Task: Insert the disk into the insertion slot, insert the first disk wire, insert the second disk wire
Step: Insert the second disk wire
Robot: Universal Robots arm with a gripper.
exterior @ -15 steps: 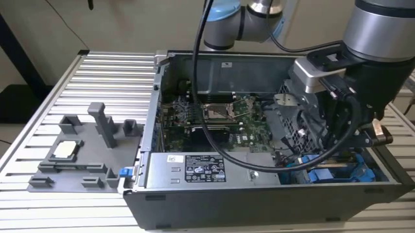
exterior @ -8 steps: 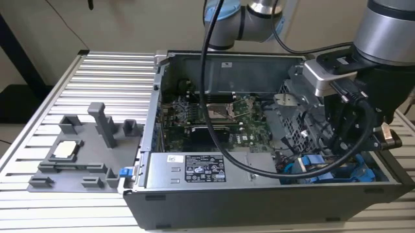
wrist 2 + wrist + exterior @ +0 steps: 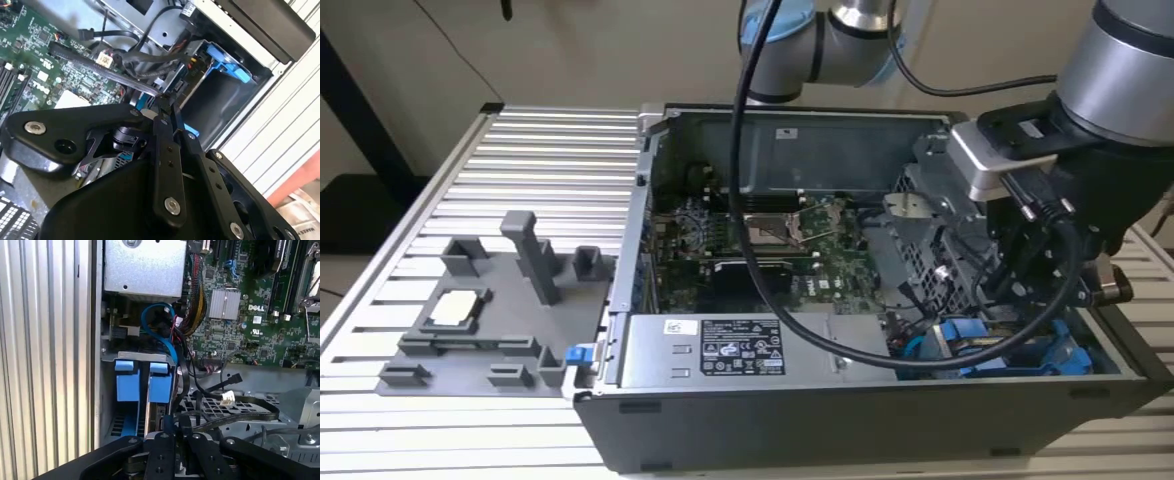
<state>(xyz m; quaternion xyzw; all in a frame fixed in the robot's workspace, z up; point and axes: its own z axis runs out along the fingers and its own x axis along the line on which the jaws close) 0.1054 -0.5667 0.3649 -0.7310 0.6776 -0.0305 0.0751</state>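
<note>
Exterior view: an open desktop computer case (image 3: pixel 761 420) lies on a slatted metal table (image 3: pixel 547 150), with the green motherboard (image 3: pixel 761 250) exposed and the labelled power supply box (image 3: pixel 734 350) along the near edge. The robot arm (image 3: pixel 1121 60) reaches down into the corner of the case at the exterior view's right. There the disk (image 3: pixel 1041 355), in its bright blue carrier, sits in the insertion slot (image 3: pixel 947 250) of the grey sheet-metal drive cage. A grey fixture tray (image 3: pixel 480 320) rests on the table at the exterior view's left, close beside the case.

In the first wrist view, the blue carrier's two handle ends (image 3: pixel 142 380) stand side by side in the bay, with a blue cable (image 3: pixel 162 330) looping above them. In the second wrist view, the gripper (image 3: pixel 164 102) has its black fingers (image 3: pixel 167 150) pressed together, the tips pinching a dark wire (image 3: pixel 145 62) just beside the blue carrier.
</note>
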